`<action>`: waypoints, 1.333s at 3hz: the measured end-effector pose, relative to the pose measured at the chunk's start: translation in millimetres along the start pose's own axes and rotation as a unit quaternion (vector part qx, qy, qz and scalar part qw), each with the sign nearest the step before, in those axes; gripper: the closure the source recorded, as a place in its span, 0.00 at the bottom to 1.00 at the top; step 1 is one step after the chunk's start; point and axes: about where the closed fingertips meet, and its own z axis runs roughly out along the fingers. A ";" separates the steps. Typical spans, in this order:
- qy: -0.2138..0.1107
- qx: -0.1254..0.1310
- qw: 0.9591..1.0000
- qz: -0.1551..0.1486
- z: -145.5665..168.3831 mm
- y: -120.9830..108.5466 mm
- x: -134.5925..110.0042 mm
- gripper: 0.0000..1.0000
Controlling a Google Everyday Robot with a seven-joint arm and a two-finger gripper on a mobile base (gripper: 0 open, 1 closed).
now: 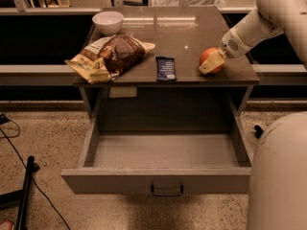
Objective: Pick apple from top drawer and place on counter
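The red-orange apple [208, 57] is on the counter [187, 37] near its front right corner. My gripper [211, 64] reaches in from the right on the white arm [254, 25] and is right at the apple, with its pale yellowish tip covering the apple's lower right side. The top drawer [163, 181] is pulled fully open below the counter. Its inside is bare, and its dark handle [167, 191] is at the centre of the front.
A white bowl [107, 22] stands at the counter's back left. A brown bag of chips lies at the front left and a dark blue snack bar [166, 68] at the front middle. Part of my white arm [280, 176] fills the lower right. Cables and a black stand [24, 195] lie on the speckled floor at the left.
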 end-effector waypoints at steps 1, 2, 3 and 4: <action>0.000 0.000 1.000 0.000 0.0 0.0 0.0 0.07; 0.000 0.000 1.000 0.000 0.0 0.0 0.0 0.00; -0.028 0.007 0.999 -0.026 -20.6 4.6 -9.9 0.00; -0.081 0.044 0.993 -0.077 -69.7 13.6 -20.6 0.00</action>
